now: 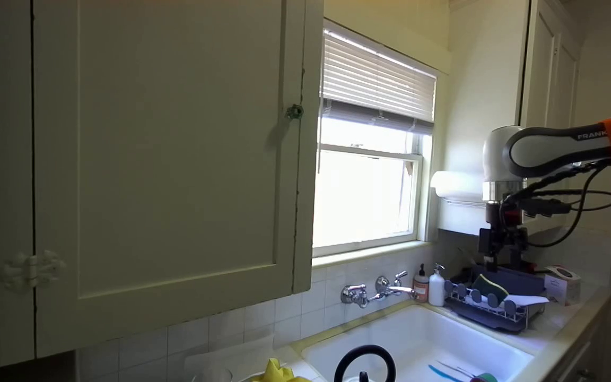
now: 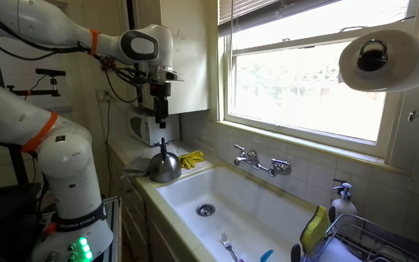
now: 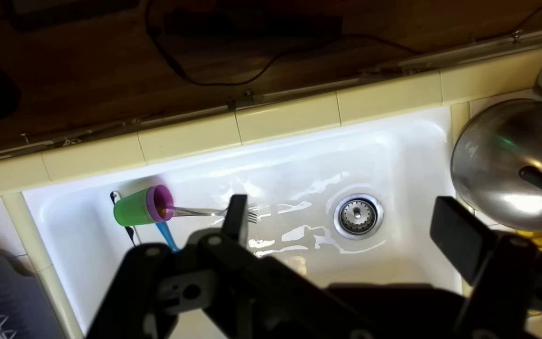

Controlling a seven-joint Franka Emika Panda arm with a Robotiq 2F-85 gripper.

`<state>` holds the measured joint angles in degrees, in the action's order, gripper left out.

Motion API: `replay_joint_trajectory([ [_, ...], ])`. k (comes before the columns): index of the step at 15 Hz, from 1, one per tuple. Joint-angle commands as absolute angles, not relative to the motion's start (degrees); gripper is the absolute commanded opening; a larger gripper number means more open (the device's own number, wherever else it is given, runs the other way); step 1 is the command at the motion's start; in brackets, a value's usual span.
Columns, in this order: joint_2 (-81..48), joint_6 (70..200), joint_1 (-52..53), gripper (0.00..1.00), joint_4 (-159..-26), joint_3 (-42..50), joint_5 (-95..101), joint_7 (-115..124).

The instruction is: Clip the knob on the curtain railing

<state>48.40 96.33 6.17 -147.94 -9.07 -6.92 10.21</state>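
Observation:
The white slatted blind (image 1: 377,77) hangs over the upper window; its lower part also shows in an exterior view (image 2: 246,9). A thin white curtain railing (image 1: 381,50) runs along its top. Its lower slats form a grey backlit bundle (image 1: 358,113) with small clips on it. A thin wand (image 2: 231,40) hangs at one end. I cannot make out a separate knob on the blind. My gripper (image 1: 503,261) points down, well apart from the blind. In the wrist view the gripper (image 3: 346,226) is open, with nothing between its fingers, above the sink (image 3: 299,136).
A steel kettle (image 2: 164,167) and yellow gloves (image 2: 191,159) stand beside the sink. A faucet (image 2: 258,163) juts from the tiles. A paper towel roll (image 2: 409,62), cabinets (image 1: 178,159) and a dish rack (image 1: 496,307) flank the window. A cup and cutlery lie in the sink.

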Motion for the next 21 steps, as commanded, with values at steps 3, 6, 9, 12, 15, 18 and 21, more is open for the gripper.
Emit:
replay_joint_trajectory([
  [3, 45.68, 110.16, 3.49, 1.00, -142.44, -9.96, -5.50, 11.90],
  [6, 42.34, 119.05, 1.66, 1.00, -135.82, -10.86, -3.02, 12.77],
  [9, 38.52, 126.92, -0.47, 0.89, -129.44, -11.91, -0.44, 14.55],
  [12, 39.61, 126.97, 0.71, 0.82, -129.87, -10.85, -0.32, 12.94],
  [15, 37.52, 127.01, 0.52, 0.74, -127.61, -10.95, 0.02, 13.01],
  [18, 37.14, 127.02, 0.54, 0.74, -127.42, -10.97, 0.06, 13.03],
  [21, 34.95, 133.91, -1.99, 0.42, -124.38, -12.43, 3.27, 15.03],
])
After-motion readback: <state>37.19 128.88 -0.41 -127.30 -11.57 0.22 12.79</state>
